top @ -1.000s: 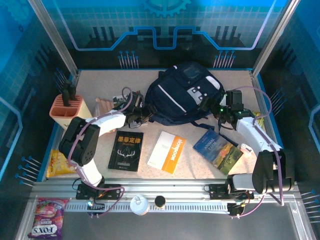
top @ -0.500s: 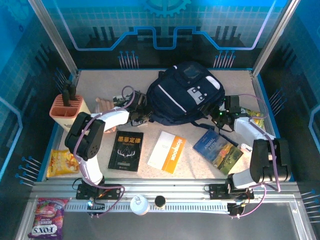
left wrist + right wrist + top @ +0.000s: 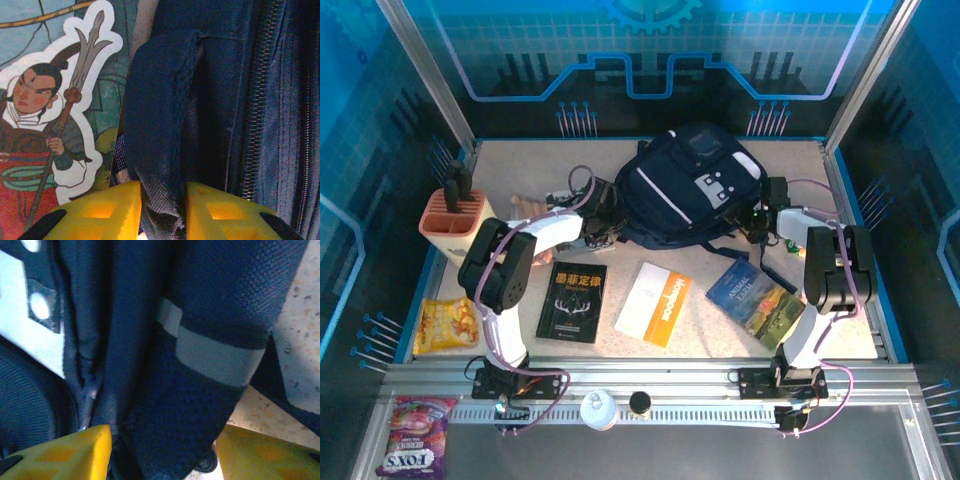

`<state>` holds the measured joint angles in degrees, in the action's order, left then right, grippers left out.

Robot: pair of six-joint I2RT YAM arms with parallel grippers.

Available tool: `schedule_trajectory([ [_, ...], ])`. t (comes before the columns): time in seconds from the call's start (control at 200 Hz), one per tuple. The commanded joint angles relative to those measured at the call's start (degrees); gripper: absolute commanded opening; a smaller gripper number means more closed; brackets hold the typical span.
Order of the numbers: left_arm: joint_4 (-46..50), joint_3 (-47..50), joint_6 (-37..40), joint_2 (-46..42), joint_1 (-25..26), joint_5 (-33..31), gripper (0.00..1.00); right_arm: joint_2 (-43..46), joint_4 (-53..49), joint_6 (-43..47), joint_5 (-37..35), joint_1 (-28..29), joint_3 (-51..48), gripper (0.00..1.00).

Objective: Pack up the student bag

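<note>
- Left gripper (image 3: 162, 200) and right gripper (image 3: 162, 442), 2 in all, both have navy fabric between yellow fingers. The left pinches a narrow fold; the right sits wider around a thick padded piece crossed by a grey band.
- 1 student bag (image 3: 690, 190) lies at the back middle of the table (image 3: 520, 165), with 1 gripper at each of its side edges.
- 3 books lie in a row nearer the arm bases, apart from the bag: black book (image 3: 572, 300), white-and-orange book (image 3: 653, 303), blue-and-green book (image 3: 755, 295).
- 1 peach holder (image 3: 453, 222) stands far left, and 1 yellow snack packet (image 3: 445, 325) lies by the near left edge.
- 1 spearman picture card (image 3: 45, 130) lies just beside the pinched fold.
</note>
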<state>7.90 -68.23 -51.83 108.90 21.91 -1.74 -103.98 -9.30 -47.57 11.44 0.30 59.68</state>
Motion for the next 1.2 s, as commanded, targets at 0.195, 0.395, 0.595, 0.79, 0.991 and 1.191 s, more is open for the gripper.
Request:
schedule_trajectory([
  [0.195, 2.65, -6.00, 5.52, 2.10, -1.90, 0.01, 0.33, -0.50, 2.26, 2.00, 6.49, 0.14, 3.19, 0.08],
  [0.395, 3.06, -10.62, 10.03, 3.44, -3.14, 3.80, 0.38, 10.31, 2.76, 2.00, 9.46, 1.72, -0.22, 0.03],
  [0.595, 6.91, -19.21, 14.16, 8.86, -3.10, 8.01, 0.41, 21.49, 3.14, -1.96, 9.55, 1.88, -4.69, 0.03],
  [0.79, 12.33, -25.35, 17.91, 8.49, -3.28, 2.58, 0.48, 26.90, 1.44, -7.94, 6.45, 4.77, -7.24, 0.04],
  [0.991, 14.11, -19.89, 20.69, -1.87, -3.30, -1.75, 0.60, 27.81, -0.18, -11.96, -1.04, 9.05, -6.92, 0.04],
  [1.191, 12.78, -8.03, 20.79, -14.90, 0.80, -1.70, 0.66, 25.92, -1.32, -13.96, -3.74, 11.70, -4.83, 0.03],
])
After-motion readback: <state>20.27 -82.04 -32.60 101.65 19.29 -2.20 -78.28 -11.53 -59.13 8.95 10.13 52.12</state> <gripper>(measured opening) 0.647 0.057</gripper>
